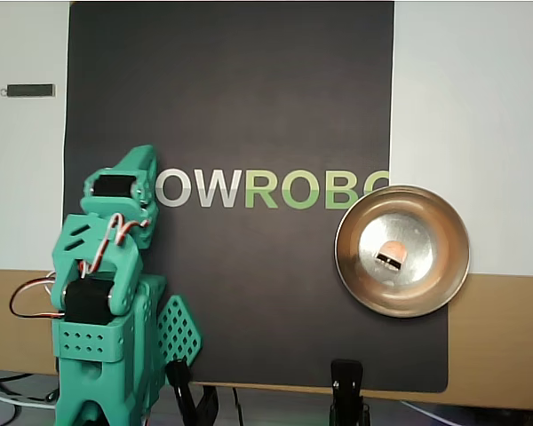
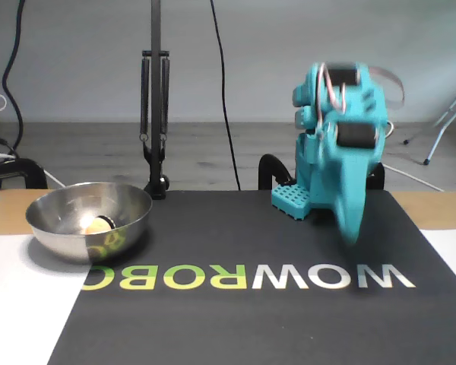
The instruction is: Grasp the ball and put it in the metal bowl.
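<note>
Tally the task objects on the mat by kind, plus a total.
Ball: 1, lying inside the bowl
Metal bowl: 1, at the mat's right edge in the overhead view
Total: 2

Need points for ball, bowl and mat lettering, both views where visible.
ball (image 1: 392,254): overhead view, its top, inside the bowl.
ball (image 2: 99,224): fixed view, its visible side.
bowl (image 1: 454,232): overhead view, right rim.
bowl (image 2: 129,230): fixed view, outer wall.
lettering (image 1: 265,188): overhead view, green R.
</note>
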Motion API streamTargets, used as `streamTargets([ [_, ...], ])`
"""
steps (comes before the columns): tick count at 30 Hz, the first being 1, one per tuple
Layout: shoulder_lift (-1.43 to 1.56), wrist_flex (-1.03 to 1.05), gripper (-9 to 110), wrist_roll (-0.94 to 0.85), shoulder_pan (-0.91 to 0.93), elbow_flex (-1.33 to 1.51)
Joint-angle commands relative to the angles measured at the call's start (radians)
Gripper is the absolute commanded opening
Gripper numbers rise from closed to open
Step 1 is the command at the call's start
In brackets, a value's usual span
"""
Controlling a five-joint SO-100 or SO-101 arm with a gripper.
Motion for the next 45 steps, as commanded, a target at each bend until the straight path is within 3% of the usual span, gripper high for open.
streamTargets([
  [1,0.054,-0.058,0,-0.005,0.009,0.041],
  [45,0.054,-0.003,0,-0.002,0.005,0.041],
])
